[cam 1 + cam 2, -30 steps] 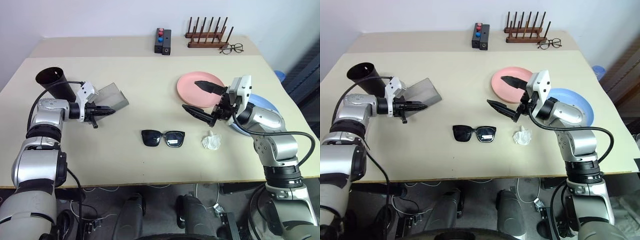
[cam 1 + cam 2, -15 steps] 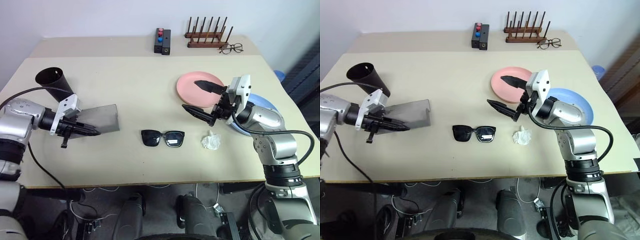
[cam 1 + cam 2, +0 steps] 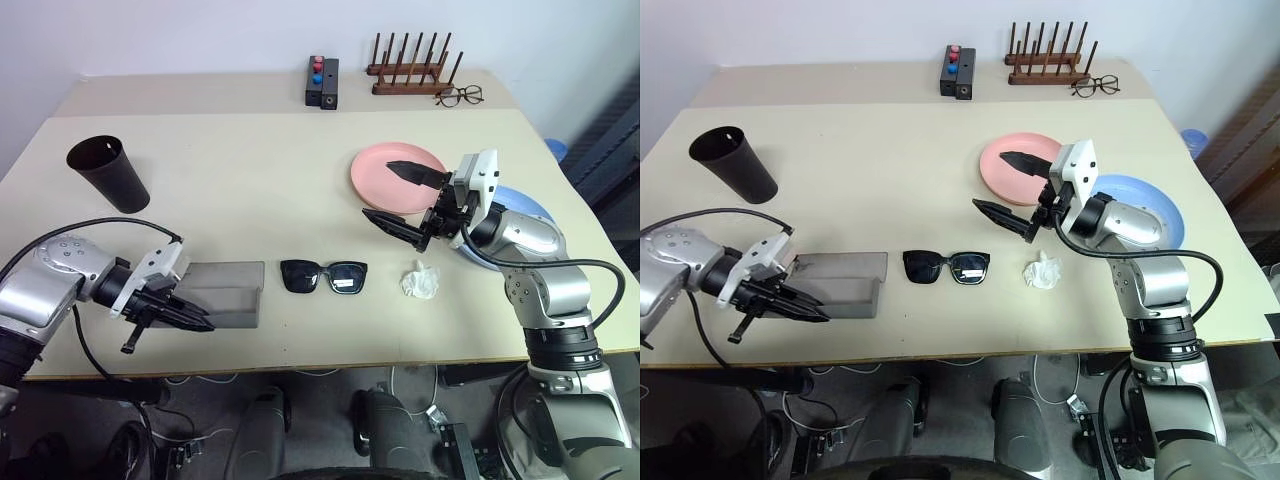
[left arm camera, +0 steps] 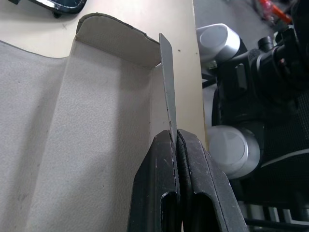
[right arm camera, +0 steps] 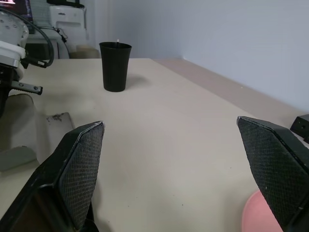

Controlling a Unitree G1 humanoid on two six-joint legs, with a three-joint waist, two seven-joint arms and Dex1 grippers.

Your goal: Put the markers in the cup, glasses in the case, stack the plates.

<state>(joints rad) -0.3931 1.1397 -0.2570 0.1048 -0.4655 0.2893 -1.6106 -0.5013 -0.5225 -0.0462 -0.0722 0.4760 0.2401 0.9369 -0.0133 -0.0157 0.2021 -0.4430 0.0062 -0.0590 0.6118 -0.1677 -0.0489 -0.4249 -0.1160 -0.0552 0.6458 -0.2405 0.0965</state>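
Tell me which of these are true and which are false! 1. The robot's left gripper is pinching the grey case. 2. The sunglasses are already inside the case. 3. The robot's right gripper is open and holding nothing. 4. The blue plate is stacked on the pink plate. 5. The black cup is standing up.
1. True: the left gripper is shut on a wall of the case.
2. False: the sunglasses lie on the table beside the case.
3. True: the right gripper is open and empty.
4. False: the blue plate and pink plate lie side by side.
5. True: the cup stands upright.
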